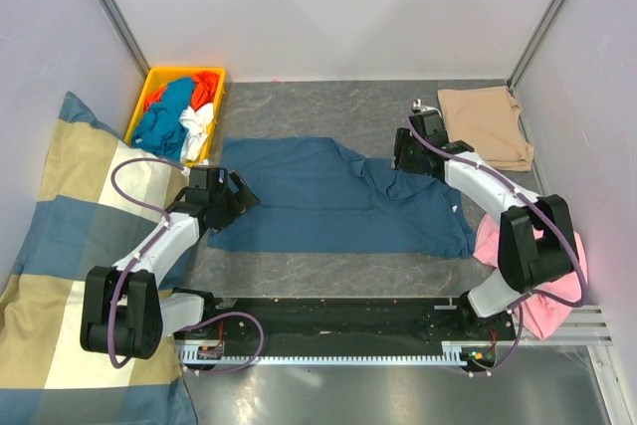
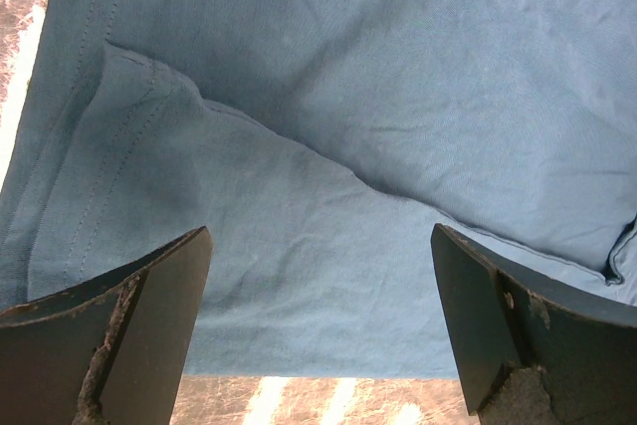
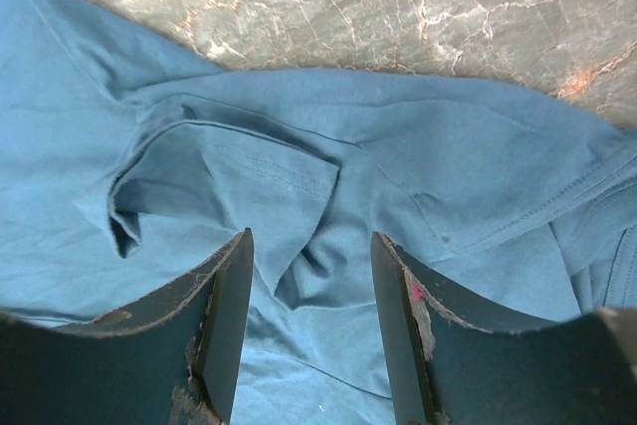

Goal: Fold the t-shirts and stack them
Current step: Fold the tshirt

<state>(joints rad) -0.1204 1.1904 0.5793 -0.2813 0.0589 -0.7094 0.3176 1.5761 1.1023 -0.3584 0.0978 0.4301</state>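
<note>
A large dark teal-blue t-shirt (image 1: 338,201) lies spread across the grey table, rumpled at its right end. My left gripper (image 1: 242,196) stands wide open at the shirt's left edge; in the left wrist view the gripper (image 2: 318,246) straddles flat cloth (image 2: 398,97) near the hem, holding nothing. My right gripper (image 1: 400,158) is low over the shirt's upper right part. In the right wrist view that gripper (image 3: 311,246) has its jaws apart around a loose pucker of teal cloth (image 3: 299,136) without pinching it. A folded tan-beige t-shirt (image 1: 485,124) rests at the back right corner.
A yellow bin (image 1: 159,77) holding several bunched clothes sits at the back left. A big checked cushion (image 1: 70,236) lies along the left side. A pink cloth (image 1: 547,311) lies beside the right arm's base. White walls close in on three sides.
</note>
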